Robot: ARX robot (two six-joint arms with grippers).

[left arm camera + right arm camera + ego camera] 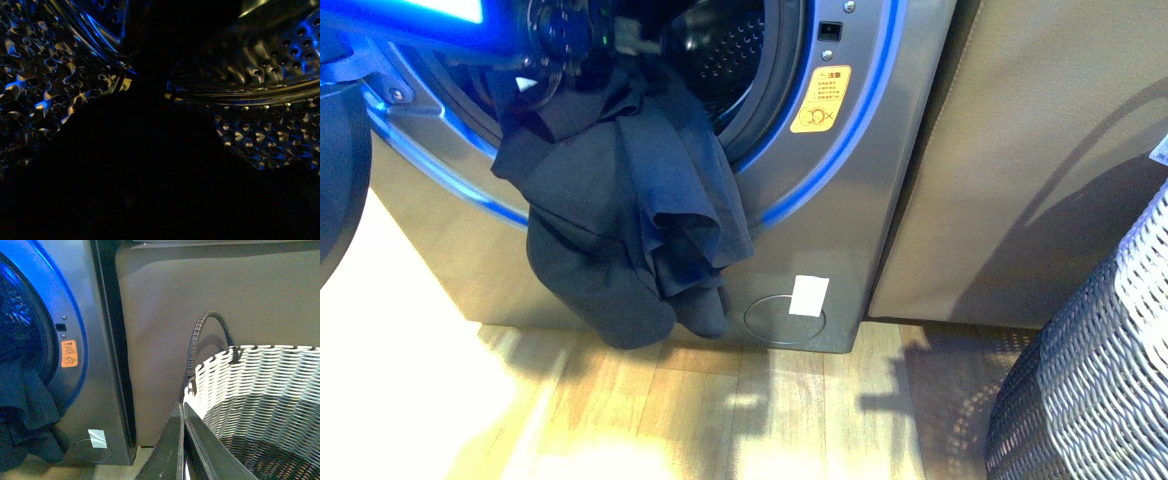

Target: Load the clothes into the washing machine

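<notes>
The dark navy clothes hang limp out of the washing machine's round porthole and down its grey front, almost to the floor. My left gripper is at the porthole's mouth, shut on the top of the clothes. In the left wrist view the dimpled steel drum shows above a black mass of clothes, which hides the jaws. My right gripper is shut on nothing, off to the right over the basket's rim. From there the washing machine and the hanging clothes show.
A woven white-and-dark basket with a looped handle stands at the right on the wooden floor. A plain grey-beige cabinet stands right of the machine. The open door's dark edge is at far left.
</notes>
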